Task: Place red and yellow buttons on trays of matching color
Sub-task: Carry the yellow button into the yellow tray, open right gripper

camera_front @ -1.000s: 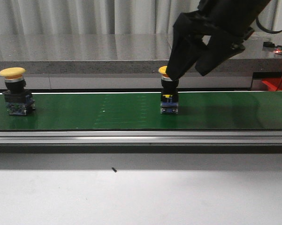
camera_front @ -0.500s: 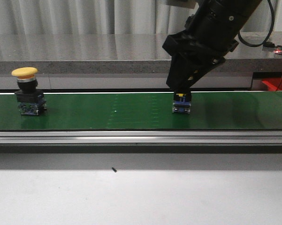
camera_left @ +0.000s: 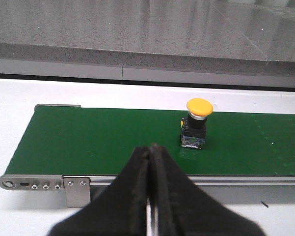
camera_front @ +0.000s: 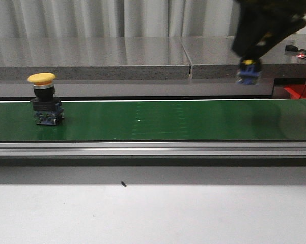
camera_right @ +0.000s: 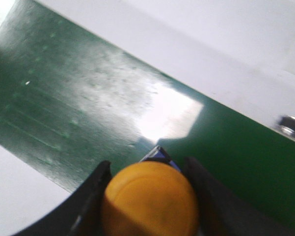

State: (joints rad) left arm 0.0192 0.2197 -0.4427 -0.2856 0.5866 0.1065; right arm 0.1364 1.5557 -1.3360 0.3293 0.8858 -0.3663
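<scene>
Aloft, right arm [camera_front: 265,23], yellow button [camera_right: 149,199] clamped.

No readable text, labels, brands, numbers or signs on anything in view.

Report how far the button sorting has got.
Nothing shows as sorted yet; part of a red tray is in view. In hand: the right claw holds one yellow button lifted above the green conveyor belt. Left: the second yellow button stands on the belt, left claw shut, idle.
</scene>
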